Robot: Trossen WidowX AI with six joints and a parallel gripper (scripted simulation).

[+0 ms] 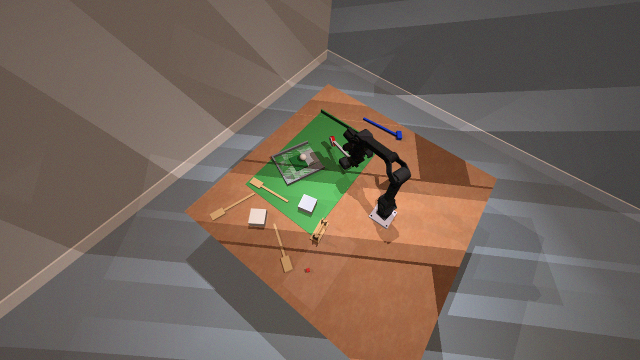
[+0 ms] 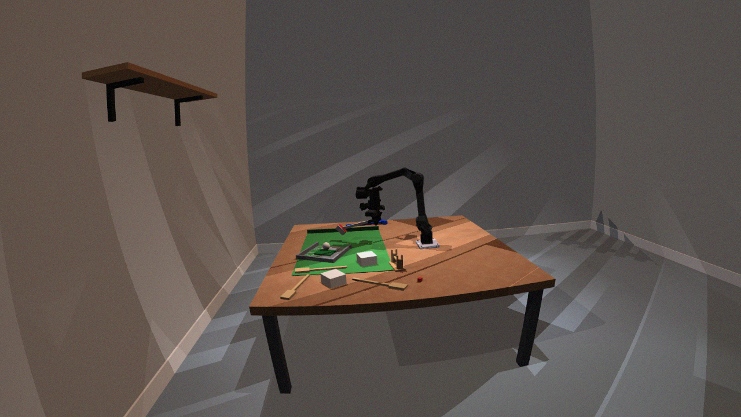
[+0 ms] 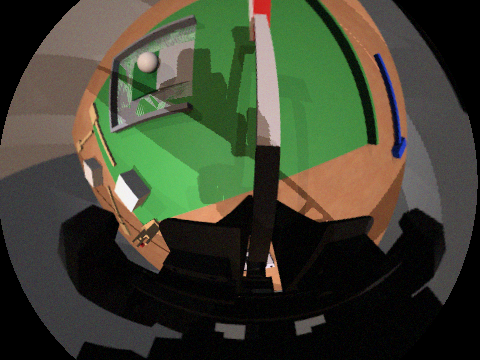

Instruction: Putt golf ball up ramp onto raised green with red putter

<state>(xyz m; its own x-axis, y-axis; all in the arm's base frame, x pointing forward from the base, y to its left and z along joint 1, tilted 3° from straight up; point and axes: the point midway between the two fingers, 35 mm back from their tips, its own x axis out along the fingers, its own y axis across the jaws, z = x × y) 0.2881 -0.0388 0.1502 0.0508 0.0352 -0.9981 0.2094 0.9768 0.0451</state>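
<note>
My gripper point(image 2: 375, 220) point(image 3: 258, 199) is shut on the dark grip of the red putter point(image 1: 341, 148) point(image 2: 357, 224) point(image 3: 267, 85). The putter's pale shaft slants away from the fingers, with its red head point(image 1: 332, 140) point(image 2: 340, 229) point(image 3: 262, 7) lifted above the green mat point(image 1: 273, 179) point(image 2: 380, 243) point(image 3: 320, 90). The white golf ball point(image 1: 302, 157) point(image 2: 326, 245) point(image 3: 147, 62) appears on the dark green raised square point(image 1: 296, 163) point(image 3: 144, 84), inside the grey-walled ramp piece point(image 1: 280, 171) point(image 2: 339, 256) point(image 3: 114, 95). Whether it is still moving cannot be told. The putter head is away from the ball.
A blue putter point(image 1: 380, 126) point(image 3: 392, 100) lies beyond the dark rail point(image 1: 337, 120) point(image 3: 357, 65). Two pale blocks point(image 1: 307, 203) point(image 1: 257, 217), wooden paddles point(image 1: 273, 192) point(image 1: 282, 250), a wooden rack point(image 1: 319, 231) and a small red cube point(image 1: 307, 270) are toward the other side.
</note>
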